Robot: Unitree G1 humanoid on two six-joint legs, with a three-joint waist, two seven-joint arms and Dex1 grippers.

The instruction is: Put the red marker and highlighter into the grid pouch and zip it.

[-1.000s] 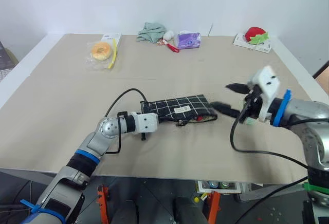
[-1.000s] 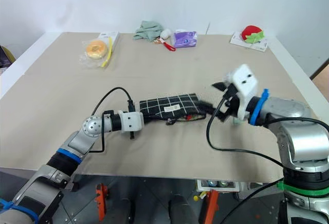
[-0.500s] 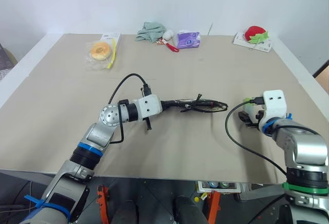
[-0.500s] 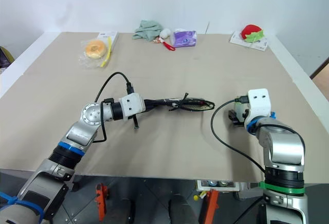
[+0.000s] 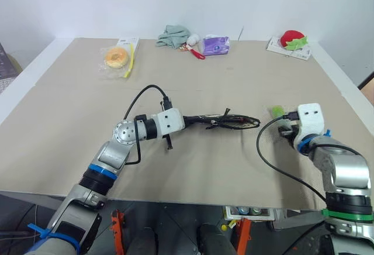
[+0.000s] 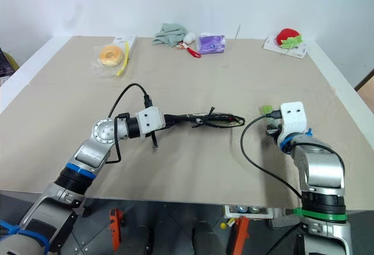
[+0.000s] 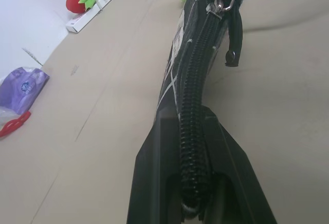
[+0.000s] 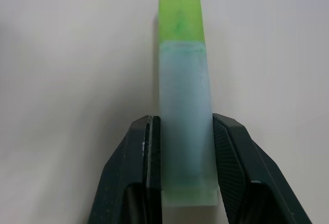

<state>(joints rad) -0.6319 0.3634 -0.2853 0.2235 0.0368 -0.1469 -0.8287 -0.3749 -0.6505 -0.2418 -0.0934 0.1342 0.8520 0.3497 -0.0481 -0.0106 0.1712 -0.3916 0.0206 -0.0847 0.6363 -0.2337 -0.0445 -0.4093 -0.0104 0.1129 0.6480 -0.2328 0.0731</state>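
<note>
1. Right wrist view gives you the clearest read: the right gripper [image 8: 186,147] has its two fingers pressed against both sides of the highlighter [image 8: 184,95], pale body between the pads and bright green cap pointing away from the wrist. You have it clamped low on the barrel, so the capped end leads, which suits feeding it into an opening.

2. From the head camera, that highlighter [image 5: 277,112] sits out at the table's [image 5: 70,126] right side, well apart from the pouch, its green tip poking out ahead of the right hand.

3. Your left gripper [image 7: 193,203] is closed on one end of the grid pouch [image 5: 225,121], the zipper running between the fingers. The pouch stands on edge with its zipper seam up, probably so the mouth faces up for loading.

4. The zipper pull [image 7: 222,4] and its cord hang about midway along the pouch. You cannot tell from these views how far the mouth gapes.

5. You cannot see inside the pouch, so whether the red marker is already in there stays unknown; judge it likely, as it lies nowhere on the table.

6. Far-edge clutter, including the bagged doughnut [image 5: 115,58] and strawberry toy [image 5: 290,38], sits well clear.
</note>
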